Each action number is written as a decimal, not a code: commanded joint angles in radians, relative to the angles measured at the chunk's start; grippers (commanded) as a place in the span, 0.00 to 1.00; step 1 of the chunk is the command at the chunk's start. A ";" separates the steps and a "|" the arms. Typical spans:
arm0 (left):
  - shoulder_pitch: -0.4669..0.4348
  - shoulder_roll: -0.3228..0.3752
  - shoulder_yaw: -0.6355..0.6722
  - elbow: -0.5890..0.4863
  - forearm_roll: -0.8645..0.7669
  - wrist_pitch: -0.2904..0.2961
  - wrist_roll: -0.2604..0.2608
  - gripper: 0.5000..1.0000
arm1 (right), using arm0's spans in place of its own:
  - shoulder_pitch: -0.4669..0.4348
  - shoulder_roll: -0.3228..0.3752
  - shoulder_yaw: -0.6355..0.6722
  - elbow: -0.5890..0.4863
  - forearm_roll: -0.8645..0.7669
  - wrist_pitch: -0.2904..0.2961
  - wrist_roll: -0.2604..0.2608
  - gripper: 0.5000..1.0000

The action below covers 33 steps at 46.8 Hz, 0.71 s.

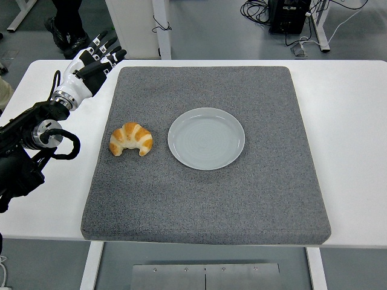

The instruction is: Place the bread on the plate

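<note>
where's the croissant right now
In the head view the croissant lies on the grey mat, left of centre, just left of the empty plate and not touching it.

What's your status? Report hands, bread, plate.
Left hand open, far-left table edge, holding nothing. Croissant on mat, left of plate. Plate empty. Path clear.

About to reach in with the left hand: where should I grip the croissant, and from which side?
Grip the croissant across its thick arched middle, coming from above with the left hand. Its tips curl toward the near edge, the plate lies just right, and it lies flat on the mat.
</note>
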 commanded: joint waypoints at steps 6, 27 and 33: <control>0.000 0.000 -0.002 -0.001 0.000 0.003 0.000 0.97 | 0.000 0.000 0.000 0.000 0.000 0.000 -0.001 1.00; -0.001 0.010 -0.006 -0.011 0.002 -0.005 -0.003 0.97 | 0.000 0.000 0.000 0.000 0.000 0.000 -0.001 1.00; 0.008 0.041 -0.005 -0.070 0.000 -0.002 0.000 0.97 | 0.000 0.000 0.000 0.000 0.000 0.000 -0.001 1.00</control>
